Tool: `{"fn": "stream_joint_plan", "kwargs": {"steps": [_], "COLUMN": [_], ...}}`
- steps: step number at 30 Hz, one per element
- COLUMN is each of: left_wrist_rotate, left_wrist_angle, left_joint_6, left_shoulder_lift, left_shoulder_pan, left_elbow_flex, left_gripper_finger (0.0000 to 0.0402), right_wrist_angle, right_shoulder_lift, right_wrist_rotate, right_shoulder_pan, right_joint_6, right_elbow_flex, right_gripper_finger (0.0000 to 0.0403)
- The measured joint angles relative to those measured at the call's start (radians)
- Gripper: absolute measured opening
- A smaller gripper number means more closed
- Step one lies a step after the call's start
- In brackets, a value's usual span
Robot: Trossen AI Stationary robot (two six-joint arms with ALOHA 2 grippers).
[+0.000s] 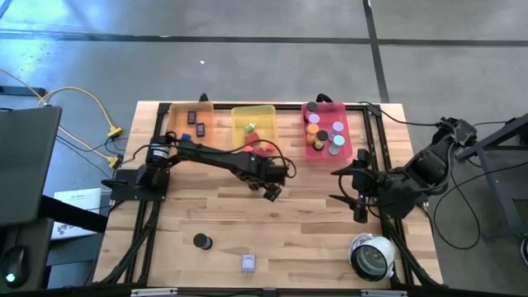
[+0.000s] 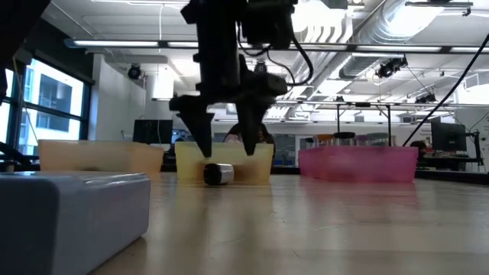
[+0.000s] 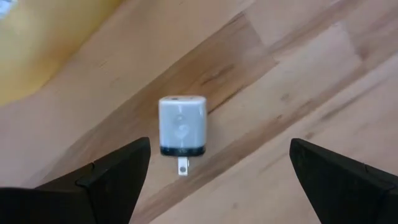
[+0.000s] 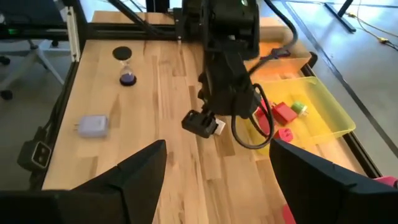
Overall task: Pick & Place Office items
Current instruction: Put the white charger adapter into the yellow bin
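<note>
Currently the left gripper (image 1: 271, 193) hangs over mid-table, fingers spread, above a white plug (image 3: 181, 127) — nothing held; right gripper (image 1: 360, 206) waits rightward, fingers apart.

Your wooden table (image 1: 297, 223) carries three trays along its 12 o'clock edge: orange tray (image 1: 188, 124), yellow tray (image 1: 254, 125) and pink tray (image 1: 327, 130). Towards 7 o'clock stands a black-capped hourglass (image 1: 202, 241), with a lavender charger (image 1: 249, 263) at 6 o'clock. At 5 o'clock you have a white-grey round device (image 1: 372, 256).
</note>
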Motion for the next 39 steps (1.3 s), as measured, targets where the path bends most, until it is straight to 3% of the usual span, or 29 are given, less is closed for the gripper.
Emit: {"fn": "stream_joint_plan", "kwargs": {"steps": [5,26,31,39], "left_wrist_rotate": [0.000,0.035,0.063,0.084], "left_wrist_angle": [-0.001,0.030,0.027,-0.007], "left_joint_6": [-0.064,-0.011,-0.004,-0.007], "left_shoulder_lift": [0.042,0.131,0.132,0.135], "left_shoulder_pan": [0.000,0.038,0.055,0.063], "left_elbow_flex": [0.000,0.004,0.004,0.003], "left_gripper_finger": [0.0376,0.0372,0.0326,0.0192], "right_wrist_angle": [-0.006,-0.027,-0.039,-0.054], "right_shoulder_lift": [0.000,0.000,0.000,0.000], "right_wrist_rotate": [-0.002,0.005,0.008,0.008], "right_shoulder_pan": [0.019,0.051,0.051,0.051], "right_joint_6": [-0.007,-0.001,0.000,0.000], "right_elbow_flex": [0.000,0.000,0.000,0.000], "right_gripper_finger": [0.0275,0.0275,0.0275,0.0275]}}
